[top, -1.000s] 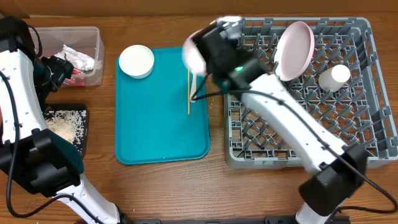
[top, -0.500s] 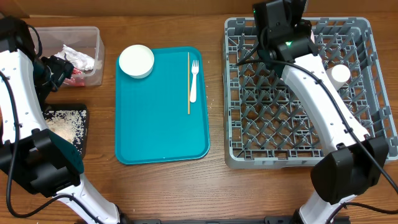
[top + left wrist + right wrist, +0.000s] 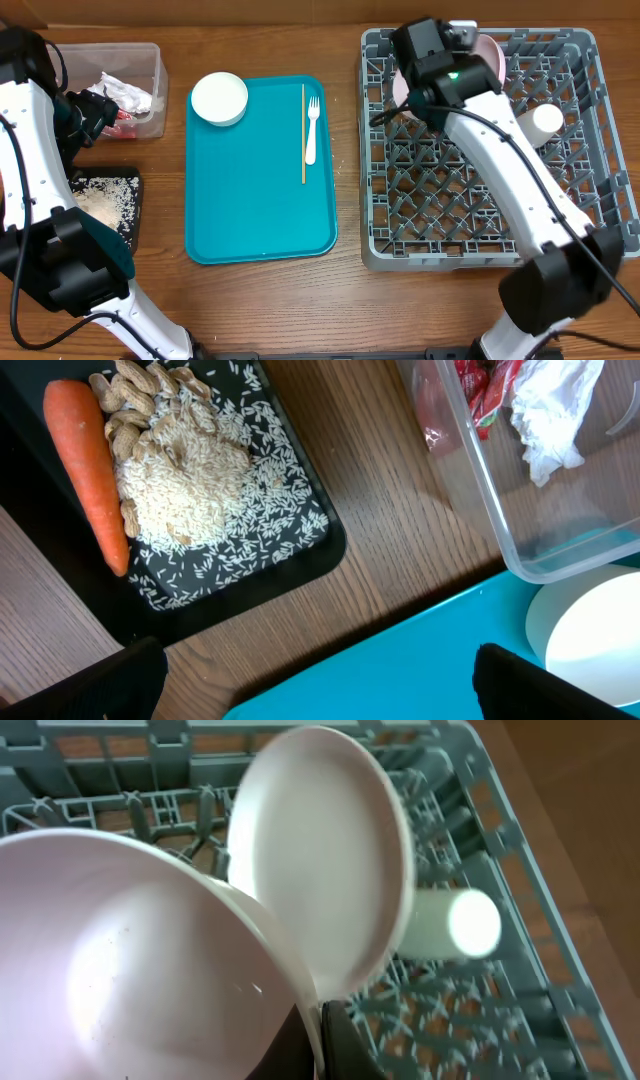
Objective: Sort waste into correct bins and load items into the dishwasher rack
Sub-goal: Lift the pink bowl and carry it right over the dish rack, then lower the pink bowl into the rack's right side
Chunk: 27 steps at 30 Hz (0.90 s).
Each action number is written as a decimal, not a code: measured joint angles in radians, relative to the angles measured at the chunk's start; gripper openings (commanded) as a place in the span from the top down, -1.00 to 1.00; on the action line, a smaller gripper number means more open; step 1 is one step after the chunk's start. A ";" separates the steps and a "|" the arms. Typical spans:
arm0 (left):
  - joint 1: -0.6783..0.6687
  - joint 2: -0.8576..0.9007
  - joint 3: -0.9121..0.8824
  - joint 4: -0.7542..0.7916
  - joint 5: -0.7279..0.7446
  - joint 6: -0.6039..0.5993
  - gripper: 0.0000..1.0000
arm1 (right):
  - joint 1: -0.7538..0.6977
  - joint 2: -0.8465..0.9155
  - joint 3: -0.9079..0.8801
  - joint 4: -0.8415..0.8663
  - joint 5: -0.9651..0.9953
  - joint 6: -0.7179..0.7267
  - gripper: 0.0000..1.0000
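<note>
We see the flat tray (image 3: 260, 210) in the middle, the rack (image 3: 372, 250) on its right, the tub (image 3: 152, 60) far left, and the shallow tray (image 3: 132, 218) nearer than it. On the flat tray a bowl (image 3: 219, 98) sits far left, and the stick (image 3: 303, 140) lies just left of the fork (image 3: 311, 128). At the far side of the rack a second bowl (image 3: 120, 970) is just left of the plate (image 3: 330, 860), and the cup (image 3: 537, 122) lies to the right of it.

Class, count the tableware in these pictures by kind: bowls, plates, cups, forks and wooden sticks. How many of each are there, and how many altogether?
Bowls: 2
Plates: 1
Cups: 1
Forks: 1
Wooden sticks: 1
Total: 6
</note>
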 measured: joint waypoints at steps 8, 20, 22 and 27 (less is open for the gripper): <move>0.000 0.000 0.000 0.000 0.000 0.000 -1.00 | -0.002 -0.219 0.020 -0.195 -0.022 0.162 0.92; 0.000 0.000 0.000 0.000 0.000 0.000 -0.99 | -0.101 -0.260 -0.077 -0.507 0.136 0.612 0.92; 0.000 0.000 0.000 0.000 0.000 0.000 -1.00 | -0.124 -0.260 -0.115 -0.486 0.151 0.640 0.92; 0.000 0.000 0.000 0.000 0.000 0.000 -1.00 | -0.174 -0.259 -0.233 -0.475 0.225 0.746 0.92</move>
